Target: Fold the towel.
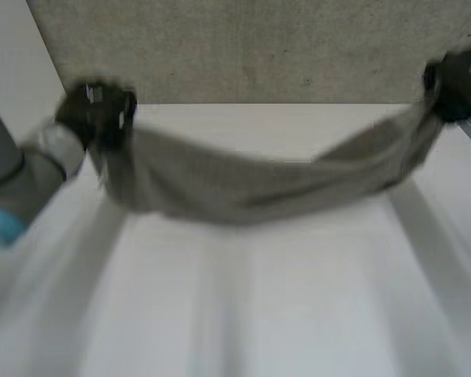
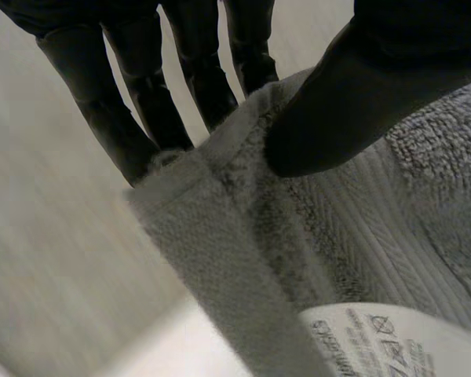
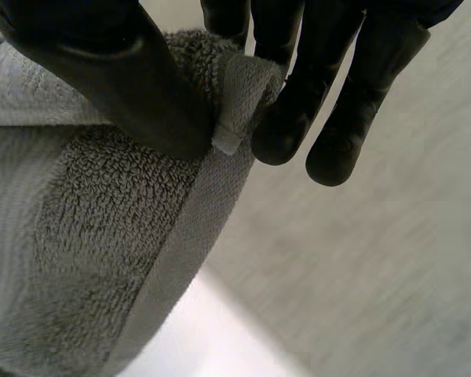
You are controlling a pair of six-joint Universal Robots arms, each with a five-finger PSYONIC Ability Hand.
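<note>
A grey towel [image 1: 251, 184] hangs in a sagging band above the white table [image 1: 259, 314], stretched between my two hands. My left hand [image 1: 98, 110] holds its left end up near the far edge. In the left wrist view the thumb [image 2: 353, 102] presses the towel's hem [image 2: 243, 228] against the fingers [image 2: 141, 86]; a white care label [image 2: 392, 342] shows on the cloth. My right hand [image 1: 454, 82] holds the right end high. Its thumb [image 3: 118, 71] and fingers [image 3: 298, 94] pinch the towel's corner [image 3: 239, 102].
A grey-beige wall panel [image 1: 259, 47] stands behind the table's far edge. My left arm [image 1: 20, 181] reaches in over the table's left side.
</note>
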